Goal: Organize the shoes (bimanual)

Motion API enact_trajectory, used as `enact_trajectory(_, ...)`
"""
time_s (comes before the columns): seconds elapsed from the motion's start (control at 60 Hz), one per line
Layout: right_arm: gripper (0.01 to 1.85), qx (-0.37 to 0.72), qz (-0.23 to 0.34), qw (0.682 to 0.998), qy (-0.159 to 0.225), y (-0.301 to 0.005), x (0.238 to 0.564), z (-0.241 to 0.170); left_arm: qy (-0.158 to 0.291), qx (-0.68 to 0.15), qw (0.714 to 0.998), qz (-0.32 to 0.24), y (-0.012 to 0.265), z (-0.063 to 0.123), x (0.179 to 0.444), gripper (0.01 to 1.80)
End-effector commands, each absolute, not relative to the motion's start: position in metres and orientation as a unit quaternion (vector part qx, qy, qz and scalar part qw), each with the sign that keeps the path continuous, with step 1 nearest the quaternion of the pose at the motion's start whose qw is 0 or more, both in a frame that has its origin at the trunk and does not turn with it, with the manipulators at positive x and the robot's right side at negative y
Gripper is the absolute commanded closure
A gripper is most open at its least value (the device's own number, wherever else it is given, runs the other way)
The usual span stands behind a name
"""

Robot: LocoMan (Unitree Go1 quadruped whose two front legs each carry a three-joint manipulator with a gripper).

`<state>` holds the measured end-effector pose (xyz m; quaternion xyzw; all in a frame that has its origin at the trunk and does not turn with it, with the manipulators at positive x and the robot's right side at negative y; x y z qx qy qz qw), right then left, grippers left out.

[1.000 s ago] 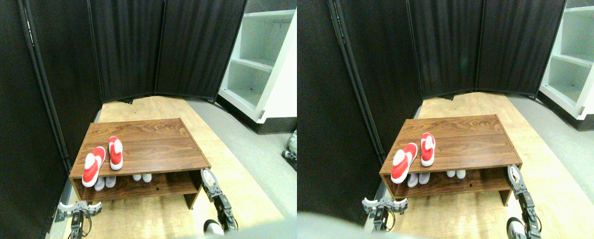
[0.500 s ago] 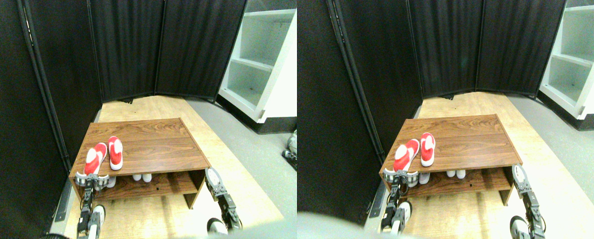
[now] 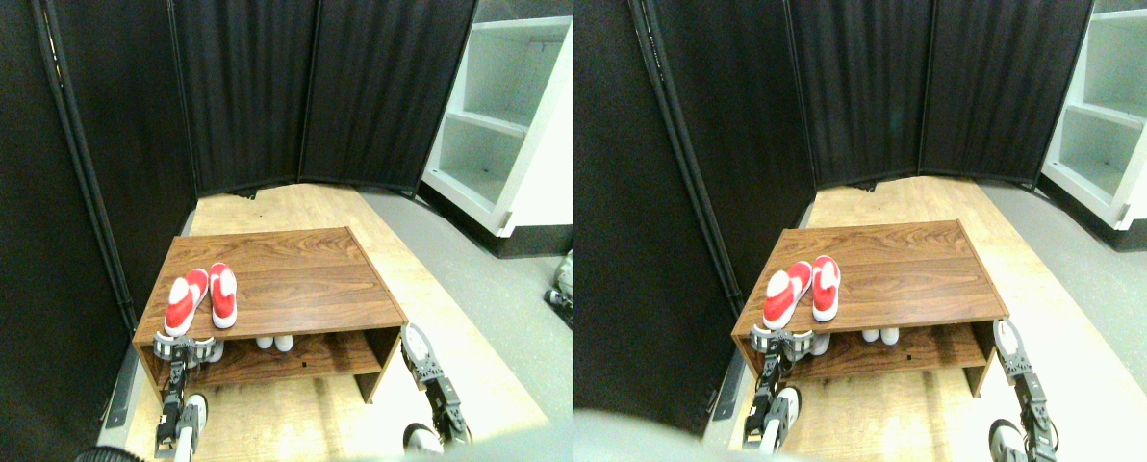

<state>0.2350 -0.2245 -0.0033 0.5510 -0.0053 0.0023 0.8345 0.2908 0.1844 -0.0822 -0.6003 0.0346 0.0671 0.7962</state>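
Observation:
Two red shoes with white trim lie side by side on top of the wooden rack (image 3: 314, 289), near its left front corner: the left one (image 3: 185, 301) and the right one (image 3: 223, 295). Toes of pale shoes (image 3: 274, 342) show on the lower shelf, and another pale pair (image 3: 212, 350) is partly hidden behind my left gripper. That left gripper (image 3: 183, 345) stands open at the rack's front edge, just below the heel of the left red shoe. My right gripper (image 3: 418, 348) is beside the rack's right front corner, holding nothing I can see. No black shoes show.
Black curtain panels (image 3: 246, 96) close off the back and left. A white shelving unit (image 3: 497, 125) stands at the back right. The rack rests on a wooden floor (image 3: 275, 207) with a grey strip (image 3: 506, 298) on its right.
My left arm rose from floor level to the rack's front edge. The left red shoe slid back from the edge and now lies nearly parallel to its mate. The right gripper drifted slightly right.

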Motion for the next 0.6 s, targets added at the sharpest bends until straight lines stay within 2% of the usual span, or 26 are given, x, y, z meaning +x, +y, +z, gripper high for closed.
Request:
enact_trajectory(0.017,1.85,0.550,0.018,0.835,-0.022,-0.225,0.237,0.000,0.003,-0.600,0.799,0.030,0.181,-0.061,0.280,0.27)
enact_trajectory(0.183,1.85,0.548,0.022,0.836,-0.021,-0.225,0.238,-0.001,-0.002,-0.585,0.811,0.012,0.183,-0.051,0.258,0.31)
enact_trajectory(0.25,1.85,0.548,0.018,0.836,-0.018,-0.225,0.238,-0.001,-0.005,-0.560,0.828,0.016,0.191,-0.047,0.248,0.27)
enact_trajectory(0.35,1.85,0.553,0.018,0.833,-0.017,-0.225,0.239,-0.001,-0.016,-0.561,0.828,0.013,0.204,-0.041,0.238,0.34)
enact_trajectory(0.467,1.85,0.556,0.018,0.831,-0.014,-0.225,0.240,-0.002,-0.031,-0.538,0.842,0.005,0.235,-0.031,0.229,0.57)
enact_trajectory(0.533,1.85,0.558,0.012,0.830,-0.009,-0.225,0.241,-0.002,-0.044,-0.528,0.848,0.003,0.259,-0.024,0.229,0.86)
enact_trajectory(0.55,1.85,0.558,0.012,0.830,-0.009,-0.225,0.241,-0.002,-0.044,-0.528,0.848,0.003,0.259,-0.024,0.229,0.86)
enact_trajectory(0.6,1.85,0.562,0.015,0.827,-0.009,-0.225,0.242,-0.002,-0.058,-0.524,0.850,0.004,0.274,-0.019,0.231,1.01)
